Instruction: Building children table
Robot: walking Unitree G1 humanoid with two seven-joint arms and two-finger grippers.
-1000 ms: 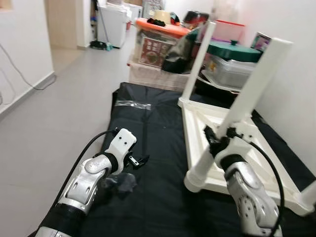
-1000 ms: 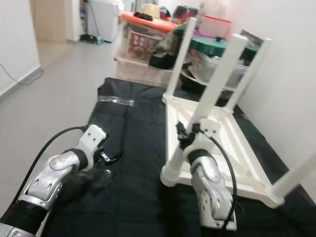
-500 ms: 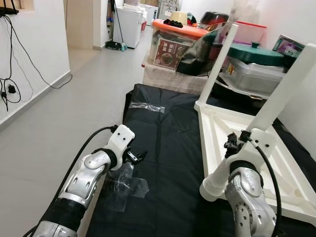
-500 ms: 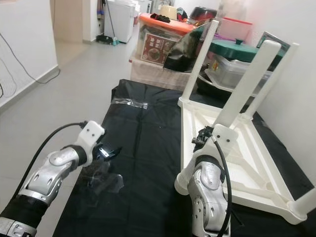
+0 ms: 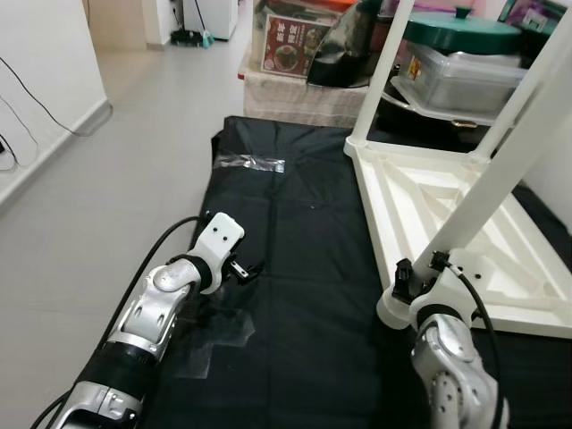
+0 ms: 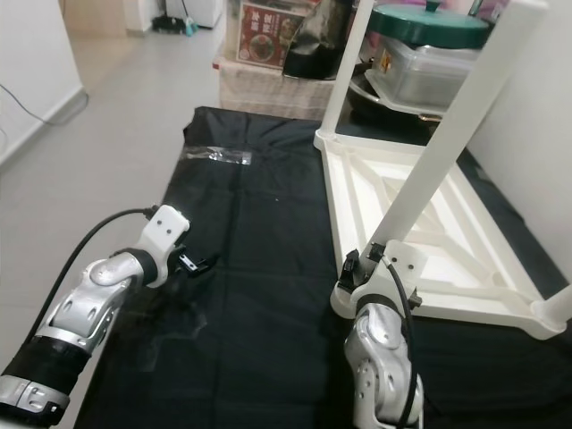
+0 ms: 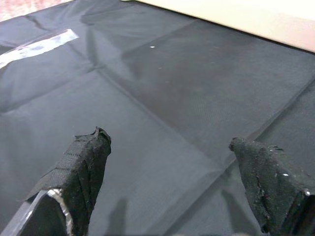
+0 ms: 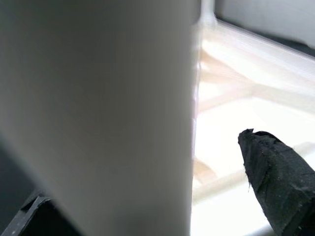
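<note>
The white children's table point(image 5: 447, 206) lies upside down on a black sheet point(image 5: 295, 223), its legs pointing up. My right gripper point(image 5: 418, 268) is at the foot of the near left leg point(image 5: 500, 170), where the leg meets the tabletop. In the right wrist view the leg point(image 8: 98, 98) stands between the fingers, and the one visible fingertip point(image 8: 268, 152) is clear of it, so the gripper is open. My left gripper point(image 5: 248, 270) hovers open over the bare sheet point(image 7: 167, 73) to the left of the table, holding nothing.
A strip of tape point(image 5: 248, 163) and a piece of clear film point(image 5: 223, 331) lie on the sheet. Boxes point(image 5: 295, 63) and a green-lidded container point(image 5: 460, 36) crowd the far end. Grey floor point(image 5: 107, 179) runs along the left, up to a white wall.
The camera has tilted down and the whole picture has shifted. My right gripper now sits lower on the leg, near its foot. The left gripper stays open over the sheet.
</note>
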